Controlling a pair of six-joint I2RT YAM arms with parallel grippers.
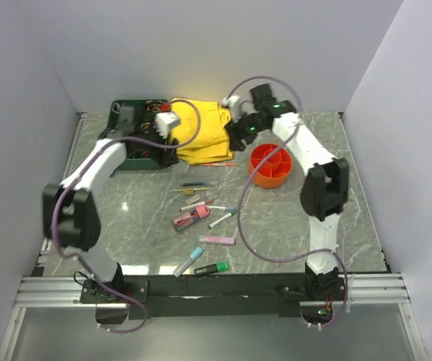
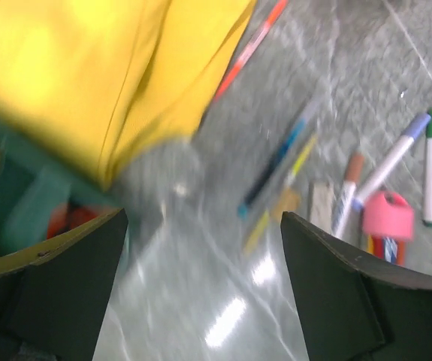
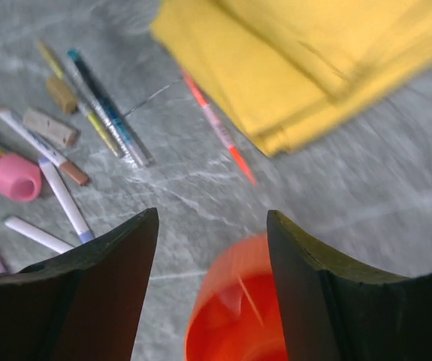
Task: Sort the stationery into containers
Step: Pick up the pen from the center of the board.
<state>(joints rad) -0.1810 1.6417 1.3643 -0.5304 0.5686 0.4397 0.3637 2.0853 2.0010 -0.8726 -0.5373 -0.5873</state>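
Orange pot (image 3: 234, 320) lay below the parted, empty fingers of our right gripper (image 3: 212, 218). We held our left gripper (image 2: 204, 218) wide, empty, cloth (image 2: 88, 75) beyond its fingers.

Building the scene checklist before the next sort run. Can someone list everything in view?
orange pot: one, orange with inner dividers, right of centre
green tray: one, dark green, far left, partly under the left arm
yellow cloth: one, yellow, folded, far centre between tray and pot
red pen: one, red-orange, at the cloth's near edge
pens and markers: about ten, pink, blue, green, white and yellow, scattered mid-table
table: one, grey marble
left gripper: one, open and empty, by the tray and cloth
right gripper: one, open and empty, over the pot
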